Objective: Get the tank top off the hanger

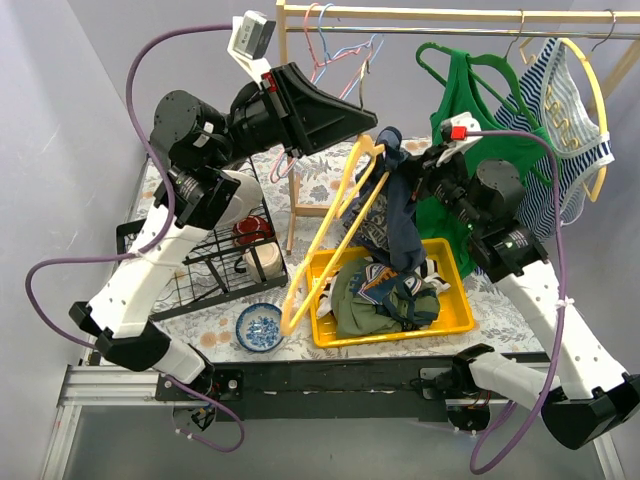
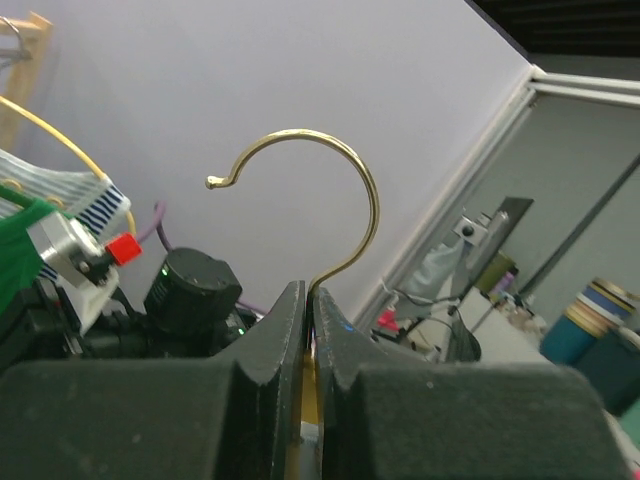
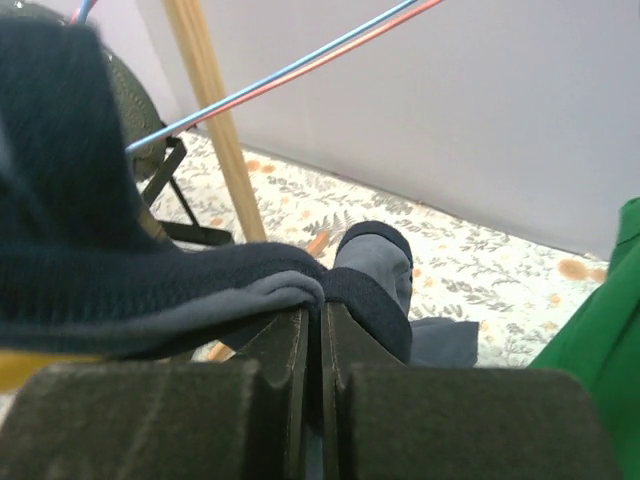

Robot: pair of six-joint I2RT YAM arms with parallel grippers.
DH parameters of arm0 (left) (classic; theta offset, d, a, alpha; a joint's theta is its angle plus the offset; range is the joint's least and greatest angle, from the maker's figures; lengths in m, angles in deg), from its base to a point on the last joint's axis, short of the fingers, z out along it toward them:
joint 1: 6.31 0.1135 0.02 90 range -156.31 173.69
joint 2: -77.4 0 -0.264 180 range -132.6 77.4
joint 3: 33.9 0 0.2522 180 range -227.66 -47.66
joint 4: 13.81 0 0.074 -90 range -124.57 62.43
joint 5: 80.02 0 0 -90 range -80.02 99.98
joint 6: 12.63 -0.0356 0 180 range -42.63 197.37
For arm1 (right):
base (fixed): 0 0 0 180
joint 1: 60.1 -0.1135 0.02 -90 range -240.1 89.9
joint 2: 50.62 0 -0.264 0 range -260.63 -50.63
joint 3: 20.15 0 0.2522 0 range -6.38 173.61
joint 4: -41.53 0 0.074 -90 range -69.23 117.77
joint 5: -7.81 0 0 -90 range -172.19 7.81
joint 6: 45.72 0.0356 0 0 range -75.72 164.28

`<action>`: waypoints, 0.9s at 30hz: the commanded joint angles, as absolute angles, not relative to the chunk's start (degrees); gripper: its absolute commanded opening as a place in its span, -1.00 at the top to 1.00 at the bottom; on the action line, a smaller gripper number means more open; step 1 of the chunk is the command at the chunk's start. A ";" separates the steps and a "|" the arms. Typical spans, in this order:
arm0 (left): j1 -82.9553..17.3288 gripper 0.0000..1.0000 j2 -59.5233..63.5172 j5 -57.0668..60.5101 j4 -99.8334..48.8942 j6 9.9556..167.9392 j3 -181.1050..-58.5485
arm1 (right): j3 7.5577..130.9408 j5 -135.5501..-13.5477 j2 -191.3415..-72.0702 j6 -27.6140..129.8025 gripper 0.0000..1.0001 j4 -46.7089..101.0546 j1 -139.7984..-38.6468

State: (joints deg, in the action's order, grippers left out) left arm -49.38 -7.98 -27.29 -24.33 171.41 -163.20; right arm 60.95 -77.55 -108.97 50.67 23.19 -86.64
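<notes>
While my left fingers (image 2: 268,345) are pressed tight on the neck of the yellow plastic hanger (image 1: 330,235), just under its gold wire hook (image 2: 372,185), its long axis slants from there down-left toward the bases. The dark navy tank top (image 1: 385,215) drapes off the upper end, where my right fingers (image 3: 283,345) pinch its strap. Fabric hides whether that strap has cleared the hanger's shoulder.

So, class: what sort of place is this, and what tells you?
Probably a robotics lab staged as a laundry corner: a wooden clothes rail hung with tops, a yellow basket of clothes, and robot arms bolted to the table edge.
</notes>
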 commanded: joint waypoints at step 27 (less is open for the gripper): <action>-48.68 1.00 16.14 -22.28 -45.41 145.84 -160.25 | 93.36 -63.21 -106.26 52.36 0.97 37.26 -86.73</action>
State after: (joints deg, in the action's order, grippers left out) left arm -48.77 14.92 -29.96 -41.42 151.80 -160.52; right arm 88.24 -67.21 -107.73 50.13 27.39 -86.68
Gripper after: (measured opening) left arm 0.031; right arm 0.046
